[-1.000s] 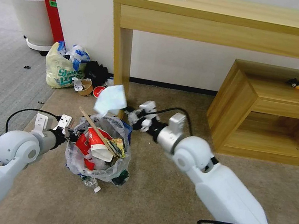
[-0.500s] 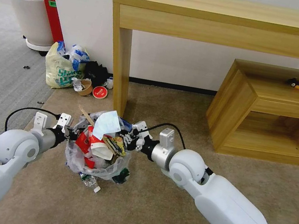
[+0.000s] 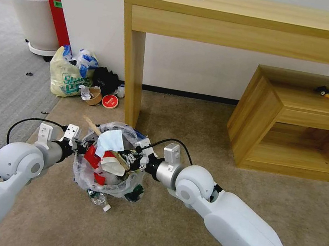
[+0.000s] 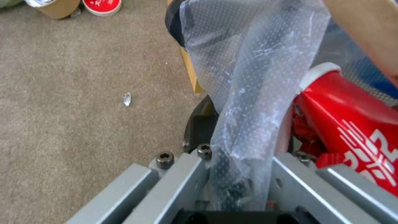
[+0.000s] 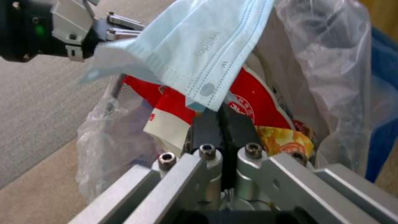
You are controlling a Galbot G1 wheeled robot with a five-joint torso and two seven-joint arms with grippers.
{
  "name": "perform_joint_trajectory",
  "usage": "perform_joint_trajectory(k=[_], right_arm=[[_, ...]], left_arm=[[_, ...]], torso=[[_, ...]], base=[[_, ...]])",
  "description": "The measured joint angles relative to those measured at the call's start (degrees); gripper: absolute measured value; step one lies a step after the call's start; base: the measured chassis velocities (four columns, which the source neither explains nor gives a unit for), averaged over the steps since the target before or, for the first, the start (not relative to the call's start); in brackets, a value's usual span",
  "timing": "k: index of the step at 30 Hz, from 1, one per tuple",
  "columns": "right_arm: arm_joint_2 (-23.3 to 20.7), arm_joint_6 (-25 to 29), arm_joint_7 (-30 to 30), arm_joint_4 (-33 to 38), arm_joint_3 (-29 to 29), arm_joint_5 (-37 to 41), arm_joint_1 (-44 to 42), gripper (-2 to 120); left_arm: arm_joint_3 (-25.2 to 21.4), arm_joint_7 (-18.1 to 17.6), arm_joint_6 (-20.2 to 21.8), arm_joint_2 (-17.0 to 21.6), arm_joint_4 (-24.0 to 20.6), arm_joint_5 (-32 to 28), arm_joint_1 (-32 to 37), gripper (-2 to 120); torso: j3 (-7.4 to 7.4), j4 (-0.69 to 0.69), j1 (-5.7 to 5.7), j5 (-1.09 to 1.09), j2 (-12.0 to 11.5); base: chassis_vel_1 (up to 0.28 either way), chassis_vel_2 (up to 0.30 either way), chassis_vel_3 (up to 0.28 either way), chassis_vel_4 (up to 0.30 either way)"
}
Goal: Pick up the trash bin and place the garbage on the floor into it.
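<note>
Head view: at the left, the left gripper (image 3: 76, 146) is seen clamped on the rim of the trash bin (image 3: 106, 174), and in the left wrist view the crinkly liner (image 4: 248, 102) is pinched between its closed jaws. The bin stands on the beige carpet (image 3: 178, 235), heaped with red wrappers (image 3: 92, 159), a wooden stick (image 3: 91, 126) and other garbage. Over the heap a pale blue face mask (image 3: 111, 141) is held; in the right wrist view it (image 5: 195, 56) is gripped at its lower edge by the closed fingers (image 5: 207, 127) of the right gripper (image 3: 138, 157), which is set at the bin's right rim.

The step in hand is judged to be the dropping of the mask. It would be done best with the mask carried over the middle of the opening and let go low, since the heap is high and a light thing could slide off. The bin should be kept steady by the left gripper meanwhile.

A small clear scrap (image 3: 100, 201) lies on the carpet just before the bin. Behind, a yellowish printed bag (image 3: 69, 74) is set against the white wall, beside a wooden console table (image 3: 250, 23); at the right a low wooden shelf (image 3: 304, 122) is placed.
</note>
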Motion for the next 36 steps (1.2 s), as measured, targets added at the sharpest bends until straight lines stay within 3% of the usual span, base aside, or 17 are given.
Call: perform_joint_trajectory(k=[5, 9, 11, 17, 20, 25, 29, 36], right_arm=[[0.95, -0.94, 2.01, -0.34, 0.68, 3.2, 0.06, 1], [1.56, -1.26, 4.22, 0.07, 1.76, 5.54, 0.34, 18], [1.52, -1.24, 4.43, 0.23, 1.87, 5.69, 0.36, 20], [0.77, -0.86, 5.64, 1.48, 2.38, 6.82, 0.23, 40], [-0.08, -0.24, 6.14, 2.2, 2.53, 6.7, -0.37, 58], [-0.88, -0.05, 6.75, 3.42, 3.02, 6.4, -0.62, 72], [-1.53, 0.09, 7.08, 6.08, 5.54, 5.88, -1.38, 92], [-3.23, 0.39, 7.2, 8.43, 8.16, 5.56, -2.99, 100]], left_arm=[[0.0, 0.05, 0.0, 0.01, -0.01, -0.09, -0.11, 0], [-0.1, 0.07, 0.0, 0.05, -0.09, -0.14, 0.0, 0], [-0.15, 0.07, 0.0, 0.06, -0.1, -0.14, 0.04, 0], [-0.33, 0.08, 0.0, 0.0, 0.07, -0.14, 0.13, 0], [-0.38, 0.08, 0.0, -0.12, 0.4, -0.17, 0.01, 0], [-0.7, 0.04, 0.0, -0.14, 0.85, -0.24, 0.0, 0], [-1.34, 0.01, 0.0, -0.12, 1.25, -0.43, 0.03, 0], [-1.44, 0.01, 0.0, -0.28, 1.42, -0.44, 0.16, 0]], torso=[[0.0, 0.0, 0.0, 0.0, 0.0], [0.0, 0.01, 0.0, 0.0, 0.0], [0.0, 0.0, 0.0, 0.0, 0.0], [0.0, -0.01, 0.0, 0.0, 0.0], [0.0, 0.0, 0.0, 0.0, 0.0], [0.0, 0.0, 0.0, 0.0, 0.0], [0.0, 0.01, -0.01, 0.01, 0.0], [0.0, 0.0, -0.01, 0.01, 0.0]], base=[[0.0, 0.0, 0.0, 0.0], [0.0, 0.0, 0.0, 0.0], [0.0, 0.0, 0.0, 0.0], [0.0, 0.0, 0.0, 0.0], [0.0, 0.0, 0.0, 0.0], [0.0, 0.0, 0.0, 0.0], [0.0, 0.0, 0.0, 0.0], [0.0, 0.0, 0.0, 0.0]])
